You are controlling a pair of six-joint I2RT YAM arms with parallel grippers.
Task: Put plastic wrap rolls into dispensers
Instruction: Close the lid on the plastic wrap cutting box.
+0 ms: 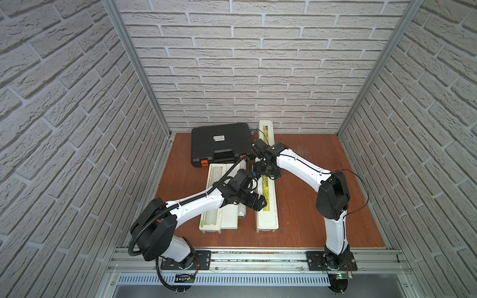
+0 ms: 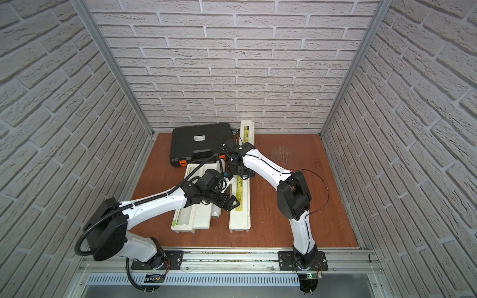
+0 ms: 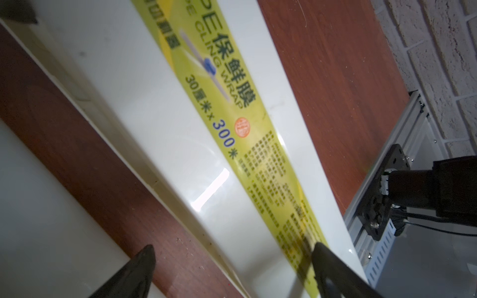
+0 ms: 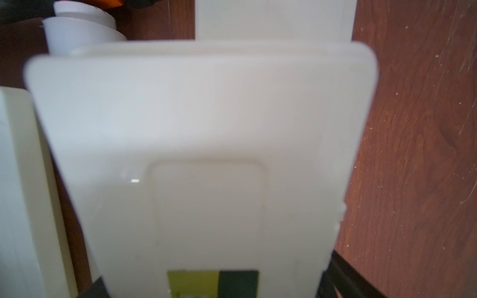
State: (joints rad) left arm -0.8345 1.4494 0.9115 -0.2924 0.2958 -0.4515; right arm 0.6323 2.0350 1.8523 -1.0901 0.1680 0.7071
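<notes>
A closed dispenser (image 1: pixel 267 219) (image 2: pixel 240 222) with a yellow-green label lies lengthwise mid-table. My left gripper (image 1: pixel 259 202) (image 3: pixel 232 247) is open over its lid (image 3: pixel 154 116), one finger on the label and the other above the bare table beside it. My right gripper (image 1: pixel 263 174) (image 4: pixel 215 273) is closed across the far end of that dispenser (image 4: pixel 193 116), with a finger on each long side. Left of it stands an open dispenser (image 1: pixel 206 229) (image 2: pixel 178 227), and a roll appears to lie inside it. A loose plastic wrap roll (image 1: pixel 242 212) (image 2: pixel 215 212) (image 4: pixel 77 31) lies between the two.
A black case (image 1: pixel 220 144) (image 2: pixel 200 143) with orange latches sits at the back left. Another closed dispenser (image 1: pixel 265 129) (image 2: pixel 247 129) (image 4: pixel 271 18) lies at the back wall, beyond my right gripper. Brick-pattern walls enclose the table on three sides, with a metal rail (image 1: pixel 258 258) along the front.
</notes>
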